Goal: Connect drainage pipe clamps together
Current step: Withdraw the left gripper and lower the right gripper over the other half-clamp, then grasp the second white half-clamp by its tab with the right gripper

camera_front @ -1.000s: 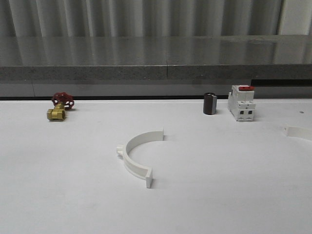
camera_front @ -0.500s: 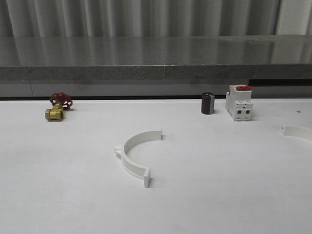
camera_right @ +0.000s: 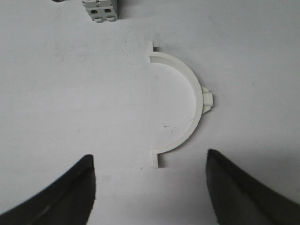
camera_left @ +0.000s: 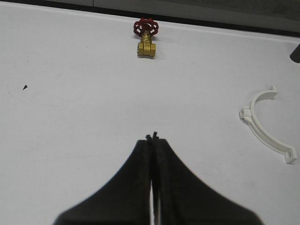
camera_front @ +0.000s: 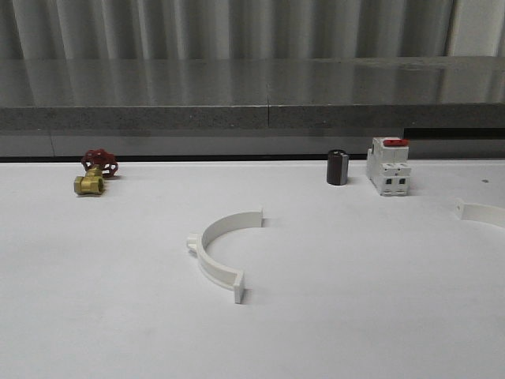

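Note:
One white drainage pipe clamp (camera_front: 217,253) lies flat at the middle of the table, its open side facing right. The second clamp (camera_front: 481,212) lies at the right edge of the front view. My right gripper (camera_right: 150,155) hangs open above that second clamp (camera_right: 194,86), whose near end flange lies between the two dark fingertips (camera_right: 77,185), and holds nothing. My left gripper (camera_left: 152,137) is shut and empty over bare table. The middle clamp (camera_left: 262,129) lies well off to its side.
A brass valve with a red handwheel (camera_front: 93,175) sits at the back left. A small black cylinder (camera_front: 337,167) and a white breaker with a red top (camera_front: 389,167) stand at the back right. A grey ledge (camera_front: 252,118) runs behind the table.
The whole front view shifts by a few pixels. The things on the table keep their places relative to each other.

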Available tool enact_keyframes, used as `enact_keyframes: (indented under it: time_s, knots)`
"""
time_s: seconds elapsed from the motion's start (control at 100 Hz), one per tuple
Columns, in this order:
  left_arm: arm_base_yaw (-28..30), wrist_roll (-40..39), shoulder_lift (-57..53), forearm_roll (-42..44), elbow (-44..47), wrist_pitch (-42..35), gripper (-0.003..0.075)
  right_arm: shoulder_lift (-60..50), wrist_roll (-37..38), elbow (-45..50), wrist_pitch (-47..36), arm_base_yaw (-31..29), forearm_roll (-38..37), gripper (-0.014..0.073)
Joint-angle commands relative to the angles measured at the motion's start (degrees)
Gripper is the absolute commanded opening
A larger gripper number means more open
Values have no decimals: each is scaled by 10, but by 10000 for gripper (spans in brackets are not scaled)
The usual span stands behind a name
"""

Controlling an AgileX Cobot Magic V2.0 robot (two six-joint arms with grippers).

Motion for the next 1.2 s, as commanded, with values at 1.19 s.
enact_keyframes:
  time_s: [1.19]
  knots:
    - [0,1,2,-8,-15,-41,-20,362,-90,-173,-36,-72,1,584]
